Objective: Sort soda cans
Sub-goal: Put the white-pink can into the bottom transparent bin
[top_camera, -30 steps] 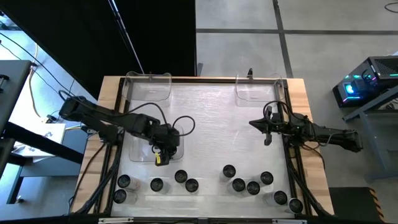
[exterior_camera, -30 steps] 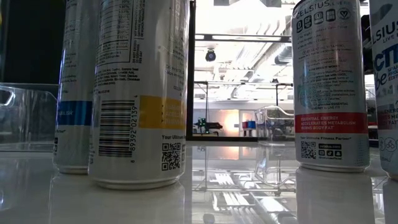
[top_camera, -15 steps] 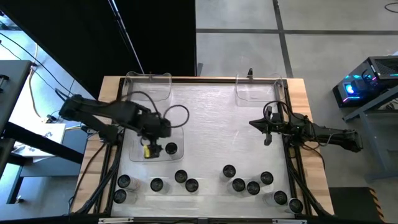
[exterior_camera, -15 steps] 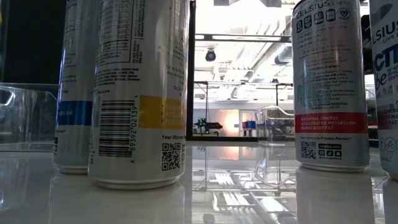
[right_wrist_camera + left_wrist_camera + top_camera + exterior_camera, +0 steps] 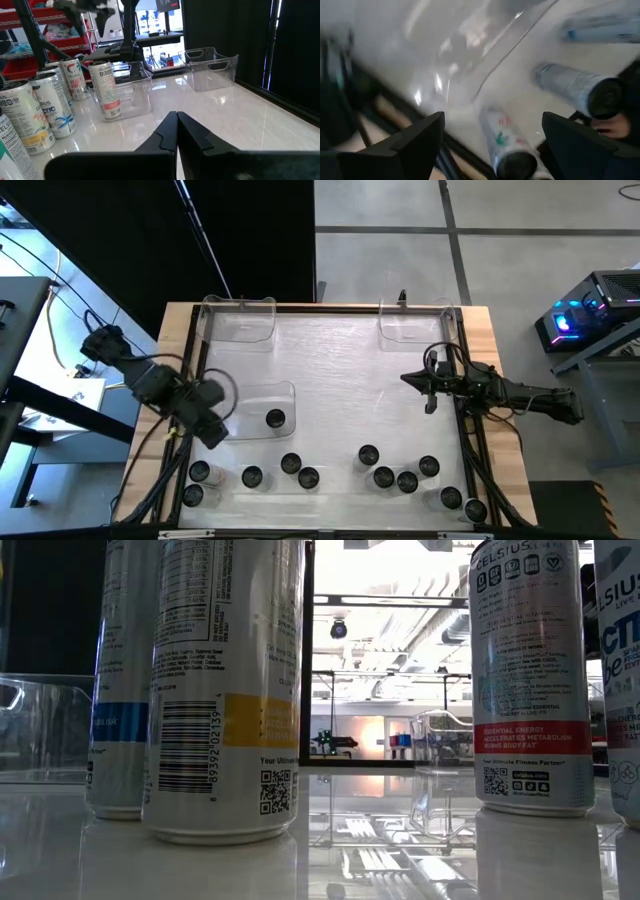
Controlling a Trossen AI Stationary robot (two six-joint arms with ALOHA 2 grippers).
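Several soda cans (image 5: 368,454) stand upright in a loose row along the table's near edge, looming close in the low view (image 5: 225,690). One more can (image 5: 275,418) stands on its base inside a clear tray (image 5: 245,395) on the left half of the table. My left gripper (image 5: 208,432) hangs open and pointing down above the table's left edge, beside that tray and clear of it. In its wrist view, its fingers (image 5: 492,147) have nothing between them; cans (image 5: 580,87) show far below. My right gripper (image 5: 430,392) waits shut and level at the right side (image 5: 177,131).
Two more clear trays stand at the far edge, one on the left (image 5: 238,320) and one on the right (image 5: 415,325). Bare white tabletop lies between the trays and the row of cans. Wooden rails and cables run along both sides of the table.
My left gripper, open throughout, has risen out of the clear tray and swung toward the table's left edge, rolling its wrist as it went. The can it hovered over stays standing in the tray. The right arm has kept still.
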